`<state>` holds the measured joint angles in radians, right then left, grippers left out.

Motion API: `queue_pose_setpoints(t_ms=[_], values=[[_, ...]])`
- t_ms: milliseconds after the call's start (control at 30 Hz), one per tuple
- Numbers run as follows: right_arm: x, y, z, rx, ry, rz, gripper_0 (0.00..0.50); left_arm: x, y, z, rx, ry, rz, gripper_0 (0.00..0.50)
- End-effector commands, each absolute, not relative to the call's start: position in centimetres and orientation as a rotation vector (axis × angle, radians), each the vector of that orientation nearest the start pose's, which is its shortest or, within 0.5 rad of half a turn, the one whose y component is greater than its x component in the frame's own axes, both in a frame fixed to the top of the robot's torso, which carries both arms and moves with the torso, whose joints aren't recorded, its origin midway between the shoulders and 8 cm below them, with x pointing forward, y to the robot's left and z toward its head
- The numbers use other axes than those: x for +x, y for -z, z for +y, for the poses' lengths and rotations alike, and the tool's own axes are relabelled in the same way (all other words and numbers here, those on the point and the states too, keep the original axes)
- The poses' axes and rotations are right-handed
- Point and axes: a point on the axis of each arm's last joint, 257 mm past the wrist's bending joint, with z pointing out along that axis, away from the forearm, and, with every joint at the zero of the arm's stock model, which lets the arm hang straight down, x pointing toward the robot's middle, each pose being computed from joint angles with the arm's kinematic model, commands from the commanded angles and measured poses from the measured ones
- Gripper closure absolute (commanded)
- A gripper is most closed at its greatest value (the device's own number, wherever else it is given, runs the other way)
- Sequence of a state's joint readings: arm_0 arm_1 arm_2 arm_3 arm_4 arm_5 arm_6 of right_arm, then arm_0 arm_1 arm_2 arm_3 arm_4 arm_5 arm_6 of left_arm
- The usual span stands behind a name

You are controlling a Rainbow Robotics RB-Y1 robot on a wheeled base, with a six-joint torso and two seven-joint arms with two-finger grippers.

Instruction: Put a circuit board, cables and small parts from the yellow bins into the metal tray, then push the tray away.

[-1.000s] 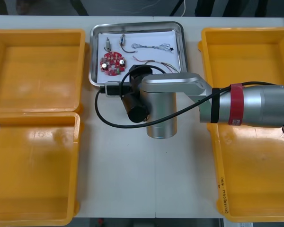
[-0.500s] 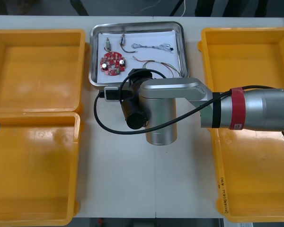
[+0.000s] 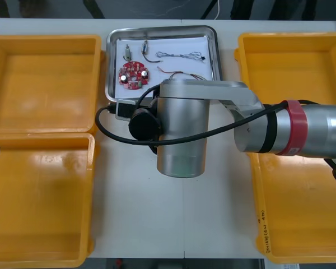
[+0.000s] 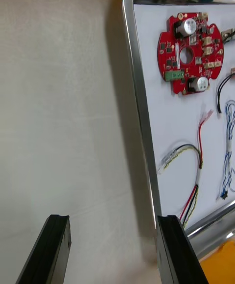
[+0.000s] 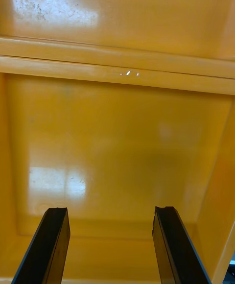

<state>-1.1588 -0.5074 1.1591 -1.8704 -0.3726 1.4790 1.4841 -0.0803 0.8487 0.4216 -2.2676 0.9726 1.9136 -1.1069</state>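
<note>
Right arm (image 3: 302,134) is reaching in from the right across the middle of the worktop (image 3: 134,213), its wrist hanging over the near edge of the metal tray (image 3: 162,29). Right jaws are standing released, well apart, gripping nothing. Bare worktop is showing between them, and one finger (image 4: 172,252) is showing against the tray's near rim in the wrist view; contact cannot be told.

Tray is lying at the far middle of the worktop, between the yellow bins (image 3: 42,84). On its white lining:
- circuit board (image 3: 132,75) is lying flat towards the near left corner
- red and yellow cable (image 3: 182,73) is lying to the board's right, along the near rim
- blue and white cable (image 3: 179,55) is lying farther in
- black cable (image 3: 148,53) and a small metal part (image 3: 126,53) are lying beyond the board

Left jaws are also standing released, gripping nothing, hanging over the floor of a yellow bin (image 5: 117,142) on the left side.
</note>
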Motion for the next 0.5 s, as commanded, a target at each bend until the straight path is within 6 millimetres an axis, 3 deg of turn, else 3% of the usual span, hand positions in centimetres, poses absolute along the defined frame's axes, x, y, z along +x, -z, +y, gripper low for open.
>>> queue_pose_setpoints(t_ms=[33, 367, 500], values=[[47.2, 14.3, 0.4, -1.463, 0.507, 1.821, 0.0, 34.6, 12.9, 40.0, -0.088, -0.078, 2.633, 0.0], [41.8, 12.9, -6.2, -1.267, 0.431, 2.06, 0.0, 34.6, 12.9, 40.0, -0.088, -0.078, 2.633, 0.0], [40.6, 11.1, -6.6, -1.176, 0.317, 2.043, 0.0, 34.6, 12.9, 40.0, -0.088, -0.078, 2.633, 0.0]])
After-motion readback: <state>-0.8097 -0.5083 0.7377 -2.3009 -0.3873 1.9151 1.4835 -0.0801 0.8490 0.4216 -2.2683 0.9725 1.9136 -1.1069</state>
